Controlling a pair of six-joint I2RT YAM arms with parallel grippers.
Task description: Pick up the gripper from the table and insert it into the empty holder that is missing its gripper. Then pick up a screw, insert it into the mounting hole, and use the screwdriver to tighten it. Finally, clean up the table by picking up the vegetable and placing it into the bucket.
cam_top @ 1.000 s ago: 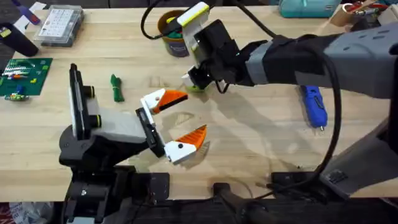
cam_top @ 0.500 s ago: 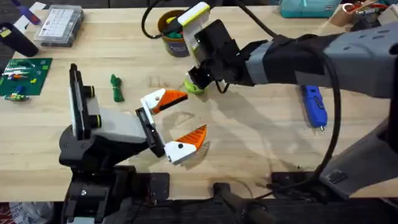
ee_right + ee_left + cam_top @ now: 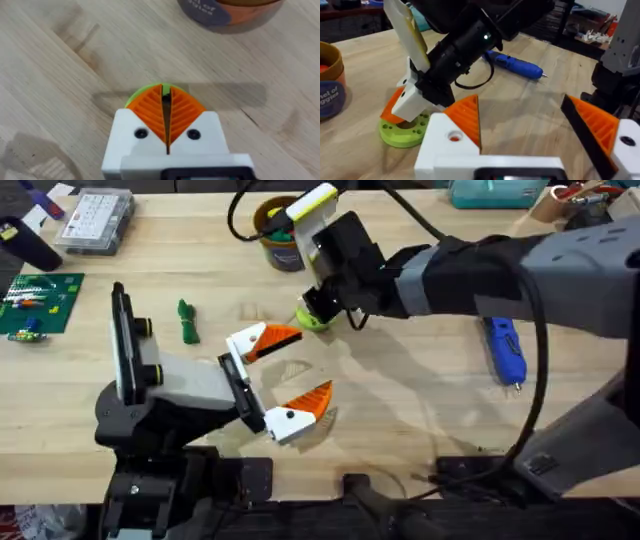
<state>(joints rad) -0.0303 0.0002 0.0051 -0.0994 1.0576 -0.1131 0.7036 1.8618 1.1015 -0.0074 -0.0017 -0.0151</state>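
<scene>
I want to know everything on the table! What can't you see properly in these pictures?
- Lime-green disc: right wrist view, mostly hidden behind the right hand.
- Whether that hand really grips the disc: cannot tell; its pads cover the contact.
- Bucket: overhead, the right arm covers its inside; right wrist view, the top edge cuts it off.
- Clear box: overhead, contents too small.
</scene>
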